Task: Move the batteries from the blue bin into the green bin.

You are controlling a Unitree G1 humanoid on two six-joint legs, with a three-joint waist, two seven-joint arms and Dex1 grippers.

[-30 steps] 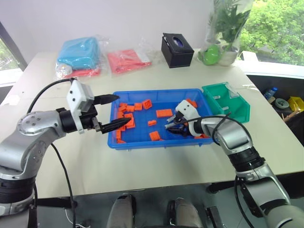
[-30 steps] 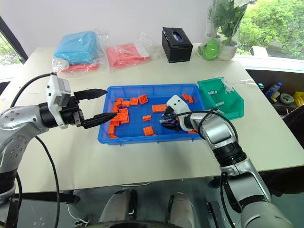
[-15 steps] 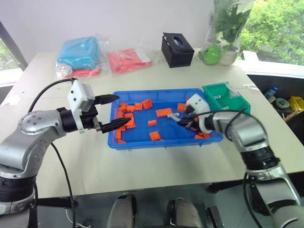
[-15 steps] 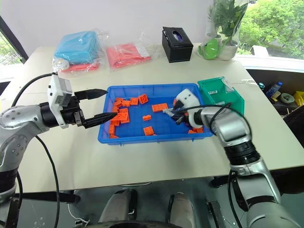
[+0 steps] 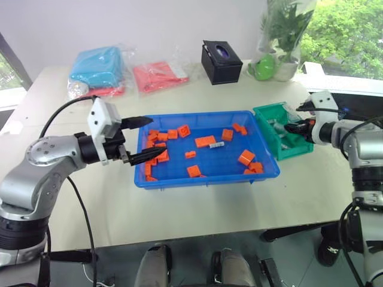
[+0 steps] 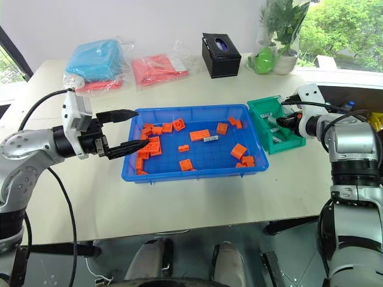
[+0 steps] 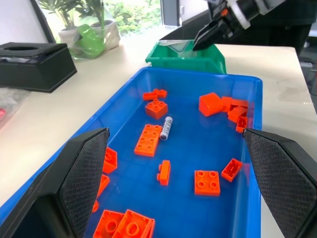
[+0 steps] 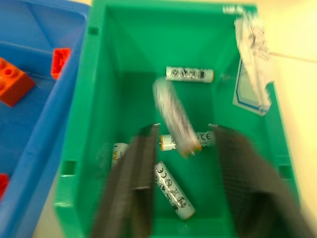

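Note:
The blue bin (image 5: 203,181) sits mid-table, holding orange bricks and one silver battery (image 5: 217,144), which also shows in the left wrist view (image 7: 166,128). Against its right end stands the green bin (image 5: 293,152). My right gripper (image 5: 292,118) hovers over the green bin, open. In the right wrist view a blurred battery (image 8: 173,116) is loose between its spread fingers (image 8: 141,168), above several batteries (image 8: 189,74) lying on the green bin's (image 8: 124,49) floor. My left gripper (image 5: 158,136) hangs open and empty over the blue bin's left end.
Orange bricks (image 5: 205,141) are scattered through the blue bin. At the table's back are a black tissue box (image 5: 222,61), a red package (image 5: 158,75), a light-blue package (image 5: 99,66) and a lime-green plant pot (image 5: 266,67). The table's right edge lies just past the green bin.
My right gripper lifted out of the blue bin with a battery, swung right over the green bin and opened, letting the battery go. The left arm stayed put.

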